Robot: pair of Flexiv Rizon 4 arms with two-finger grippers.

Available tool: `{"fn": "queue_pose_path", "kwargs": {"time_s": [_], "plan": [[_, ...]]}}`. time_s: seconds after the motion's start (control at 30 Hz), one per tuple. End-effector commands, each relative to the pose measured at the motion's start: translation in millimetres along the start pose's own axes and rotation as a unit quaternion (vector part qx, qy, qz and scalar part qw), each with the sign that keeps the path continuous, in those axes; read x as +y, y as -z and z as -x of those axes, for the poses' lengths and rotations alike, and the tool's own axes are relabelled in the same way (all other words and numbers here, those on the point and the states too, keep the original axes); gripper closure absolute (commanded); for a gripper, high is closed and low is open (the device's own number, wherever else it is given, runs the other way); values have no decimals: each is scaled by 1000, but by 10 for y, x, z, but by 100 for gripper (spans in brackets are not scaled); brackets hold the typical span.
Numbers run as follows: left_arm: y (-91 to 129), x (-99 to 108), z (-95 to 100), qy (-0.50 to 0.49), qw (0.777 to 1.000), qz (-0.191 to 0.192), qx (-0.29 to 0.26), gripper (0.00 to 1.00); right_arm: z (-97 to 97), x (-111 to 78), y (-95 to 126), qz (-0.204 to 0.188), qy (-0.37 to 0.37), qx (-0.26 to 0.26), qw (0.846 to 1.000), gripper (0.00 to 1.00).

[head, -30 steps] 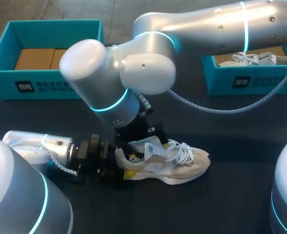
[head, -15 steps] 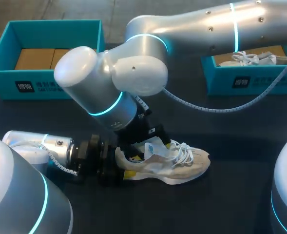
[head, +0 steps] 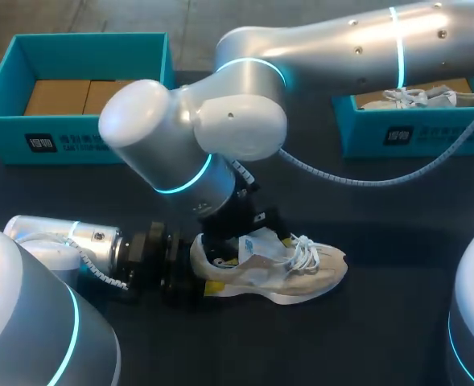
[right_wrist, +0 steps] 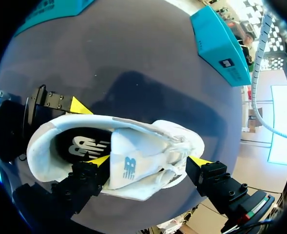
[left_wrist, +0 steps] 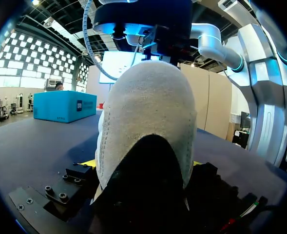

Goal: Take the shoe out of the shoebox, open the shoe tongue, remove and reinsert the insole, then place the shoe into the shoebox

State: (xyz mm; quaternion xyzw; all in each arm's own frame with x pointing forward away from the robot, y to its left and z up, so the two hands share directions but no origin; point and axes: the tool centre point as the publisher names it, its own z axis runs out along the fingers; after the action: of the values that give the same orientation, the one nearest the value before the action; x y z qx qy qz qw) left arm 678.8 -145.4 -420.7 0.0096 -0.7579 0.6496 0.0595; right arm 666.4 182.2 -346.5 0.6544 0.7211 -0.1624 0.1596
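1. Currently the left end effector [left_wrist: 143, 168] sits low on the counter [head: 381, 225], nearest the robot, clamped on the heel of the shoe [left_wrist: 148, 122]. A yellow tip shows on each side of the heel.
2. Shoe is out of the box. It rests upright on its sole mid-counter, heel toward the left arm and toe pointing toward the right side.
3. Right arm comes in from the far right and reaches past the middle. The right end effector [right_wrist: 149, 161] hangs just above the shoe with its fingers spread apart, not clamped. One tip is at the shoe opening beside the tongue [right_wrist: 128, 165], the other outside the far side of the upper.
4. Dark insole [right_wrist: 82, 145] is visible inside the shoe; white laces [head: 305, 253] are bunched toward the toe.
5. Far-left shoebox [head: 76, 141], teal, holds cardboard inserts [head: 59, 96].
6. Far-right shoebox [head: 414, 133] holds a second shoe [head: 418, 96].
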Motion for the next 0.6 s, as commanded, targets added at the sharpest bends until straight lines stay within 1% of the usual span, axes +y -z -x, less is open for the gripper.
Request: {"fn": "queue_pose_path", "kwargs": {"time_s": [0.03,0.27,0.5,0.6], "plan": [[14,34,-1,0,1000,1,-2,100,99,-58,-22,5,-289,8,957,0],[14,34,-1,0,1000,1,-2,100,193,0,-85,2,-302,14,953,0],[14,34,-1,0,1000,1,-2,100,286,-32,-10,1,-319,11,948,0],[14,34,-1,0,1000,1,-2,100,279,-53,23,-6,-325,13,945,0]]}}
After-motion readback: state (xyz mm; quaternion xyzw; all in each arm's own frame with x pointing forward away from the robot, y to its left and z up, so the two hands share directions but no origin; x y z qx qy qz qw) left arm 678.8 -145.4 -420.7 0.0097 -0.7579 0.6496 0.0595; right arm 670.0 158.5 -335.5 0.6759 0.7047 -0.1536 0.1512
